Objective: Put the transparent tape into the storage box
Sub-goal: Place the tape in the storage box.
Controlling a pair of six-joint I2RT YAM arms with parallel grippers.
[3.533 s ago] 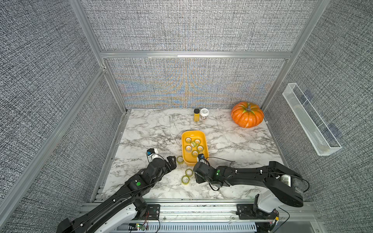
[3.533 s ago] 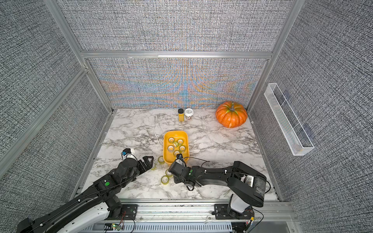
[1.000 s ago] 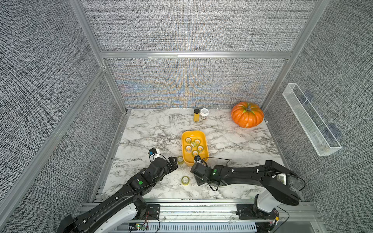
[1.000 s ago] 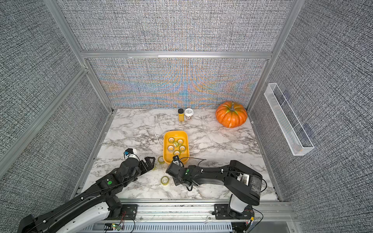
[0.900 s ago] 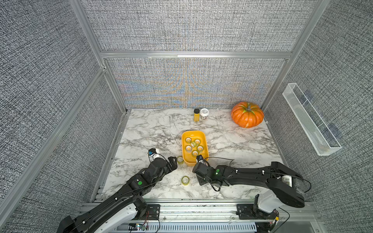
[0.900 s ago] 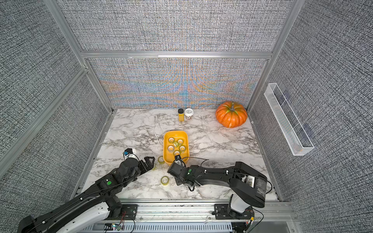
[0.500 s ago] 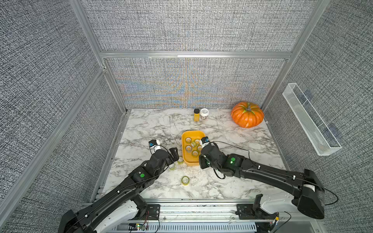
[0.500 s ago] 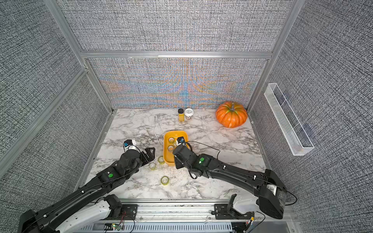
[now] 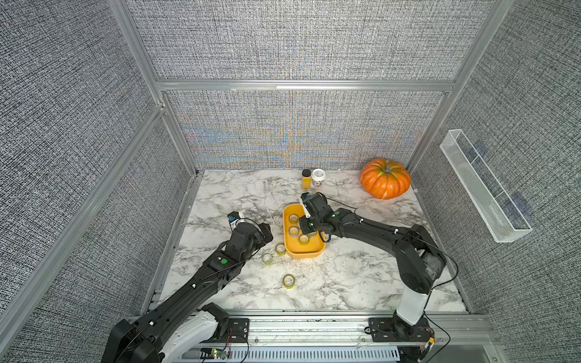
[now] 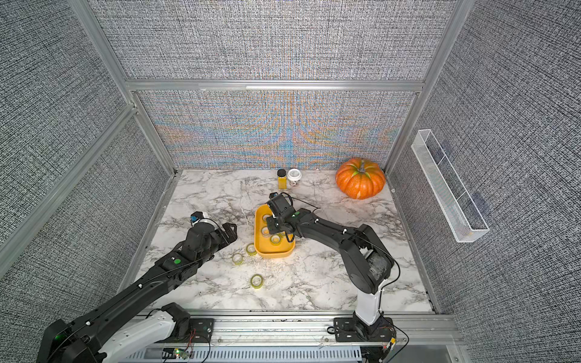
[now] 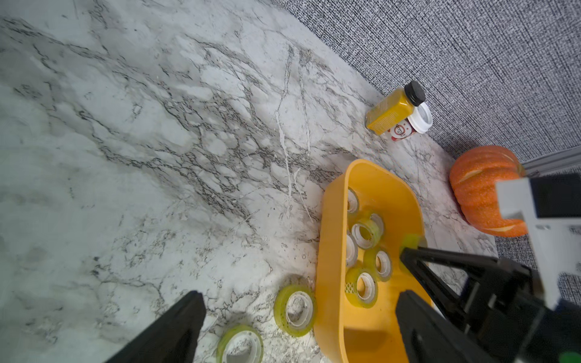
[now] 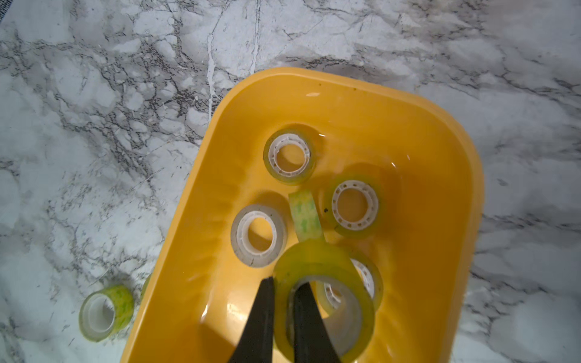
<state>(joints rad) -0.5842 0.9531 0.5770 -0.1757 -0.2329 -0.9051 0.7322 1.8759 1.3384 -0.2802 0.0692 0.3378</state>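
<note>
Right end effector [image 12: 284, 283] pinches a tape roll [image 12: 323, 261] by its wall, above the box [image 12: 434, 135]; a second ago it was down at the desk [image 12: 94, 94] beside the box. Left end effector [image 11: 300, 295] gapes beside the box.

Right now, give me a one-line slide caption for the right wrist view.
Right gripper pinches one tape roll by its wall over the yellow storage box, other rolls lying inside.

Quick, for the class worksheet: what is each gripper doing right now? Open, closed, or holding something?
Left gripper: open, holding nothing.
Right gripper: closed on a tape roll, above the yellow box.
</note>
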